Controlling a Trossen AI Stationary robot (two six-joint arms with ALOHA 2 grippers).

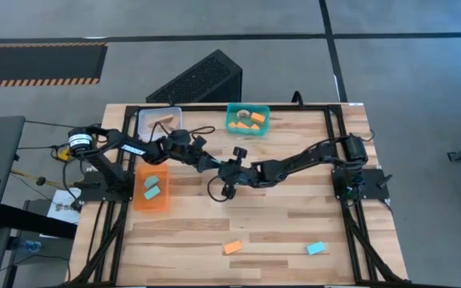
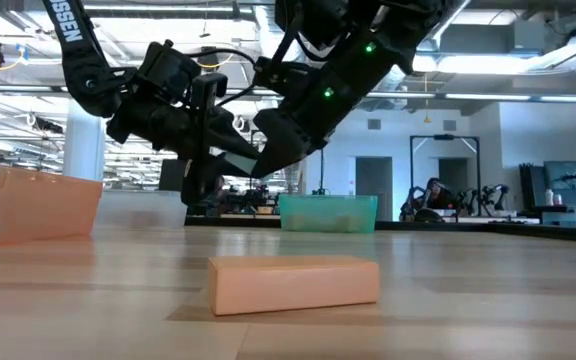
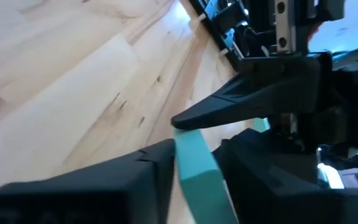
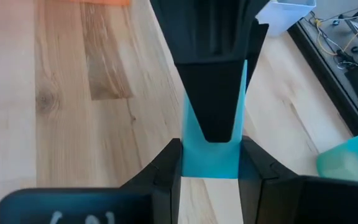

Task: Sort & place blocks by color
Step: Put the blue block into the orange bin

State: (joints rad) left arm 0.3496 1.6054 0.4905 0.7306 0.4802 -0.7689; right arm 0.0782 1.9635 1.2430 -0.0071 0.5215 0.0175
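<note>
High view: I'm seeing two teal blocks lying in the orange bin (image 1: pixel 151 191), orange ones in the teal bin (image 1: pixel 247 120). Both grippers are clamping one teal block (image 4: pixel 210 152) mid-table.

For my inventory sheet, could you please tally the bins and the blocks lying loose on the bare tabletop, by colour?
Orange bin: 1
Teal bin: 1
Clear bin: 1
Orange loose block: 1
Teal loose block: 1
Total: 5
</note>
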